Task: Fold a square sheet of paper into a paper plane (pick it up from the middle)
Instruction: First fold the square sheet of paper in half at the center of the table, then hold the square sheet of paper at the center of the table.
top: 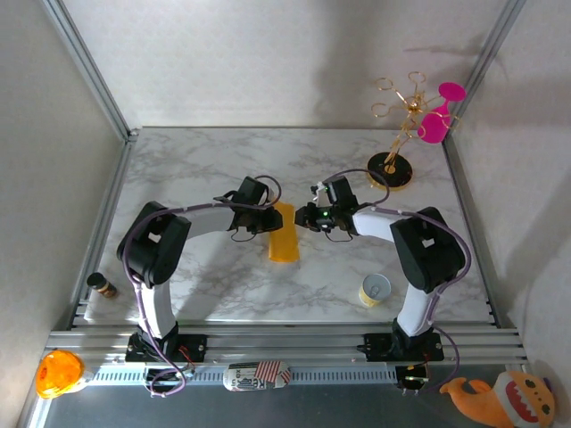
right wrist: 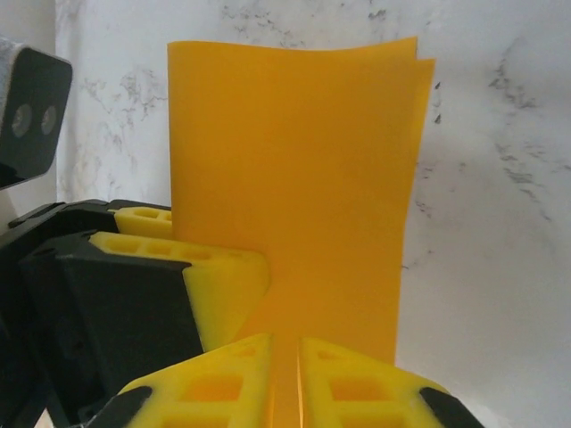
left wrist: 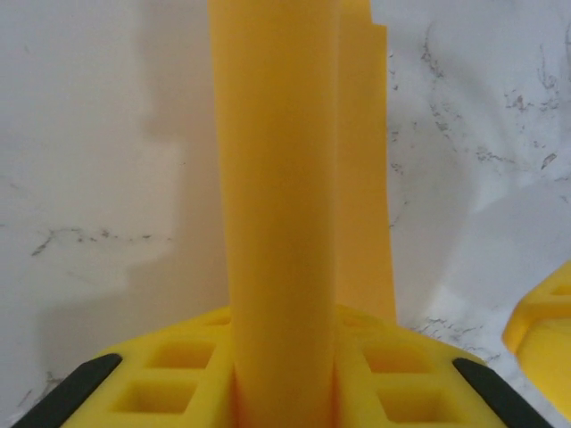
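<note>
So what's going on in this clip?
Both arms meet over the middle of the marble table, working on the square sheet of paper. The sheet is already doubled over into a narrow strip. The left gripper is at its fold, and the right gripper hovers by it. No pointed nose is formed yet, so the plane looks to be at an early fold.

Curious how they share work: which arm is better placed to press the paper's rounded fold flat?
Probably the left: the left gripper straddles the rounded fold of the yellow-orange paper, so squeezing would likely crease it. The right gripper is just above the flat layers, not holding them.
</note>
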